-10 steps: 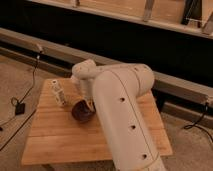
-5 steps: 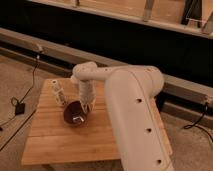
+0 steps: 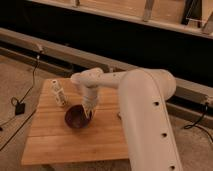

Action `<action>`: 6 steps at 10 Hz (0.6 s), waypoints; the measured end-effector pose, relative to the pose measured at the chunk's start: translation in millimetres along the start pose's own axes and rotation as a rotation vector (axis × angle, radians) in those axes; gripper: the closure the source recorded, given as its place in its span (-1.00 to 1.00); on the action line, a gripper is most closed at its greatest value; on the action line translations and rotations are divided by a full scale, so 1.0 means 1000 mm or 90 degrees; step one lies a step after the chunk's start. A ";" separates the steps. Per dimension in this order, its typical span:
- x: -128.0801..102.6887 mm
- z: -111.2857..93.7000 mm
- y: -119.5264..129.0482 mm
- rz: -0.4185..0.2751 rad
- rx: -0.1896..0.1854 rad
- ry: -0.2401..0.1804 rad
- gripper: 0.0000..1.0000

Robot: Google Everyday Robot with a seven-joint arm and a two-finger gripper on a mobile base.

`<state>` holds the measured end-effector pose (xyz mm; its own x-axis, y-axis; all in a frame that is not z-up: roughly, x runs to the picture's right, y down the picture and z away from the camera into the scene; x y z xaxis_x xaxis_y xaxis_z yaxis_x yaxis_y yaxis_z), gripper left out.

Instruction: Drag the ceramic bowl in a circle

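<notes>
Dark maroon ceramic bowl (image 3: 77,118), upright on table

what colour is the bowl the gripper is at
Dark maroon-brown and glossy: the ceramic bowl on the wooden table, with the gripper at its rim, camera view.

Ceramic bowl (image 3: 77,118) dragged leftward; gripper (image 3: 89,114) followed, arm swung right.

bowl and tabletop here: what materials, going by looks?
Ceramic bowl: dark maroon-brown and glossy, faint sheen on its rim; looks like glazed ceramic, though coated plastic can't be ruled out. Table: pale wood planks, matte, visible seams between boards. The gripper sits at the bowl's right rim, fingers shut.
</notes>
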<state>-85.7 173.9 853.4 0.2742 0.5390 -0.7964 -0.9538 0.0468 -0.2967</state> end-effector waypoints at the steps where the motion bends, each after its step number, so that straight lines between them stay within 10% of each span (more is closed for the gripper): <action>1: 0.001 0.000 -0.002 -0.002 -0.001 -0.003 0.85; 6: 0.008 -0.013 -0.003 -0.016 -0.014 -0.021 -0.19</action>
<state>-79.5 167.6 841.0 0.2934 0.5659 -0.7705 -0.9436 0.0420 -0.3285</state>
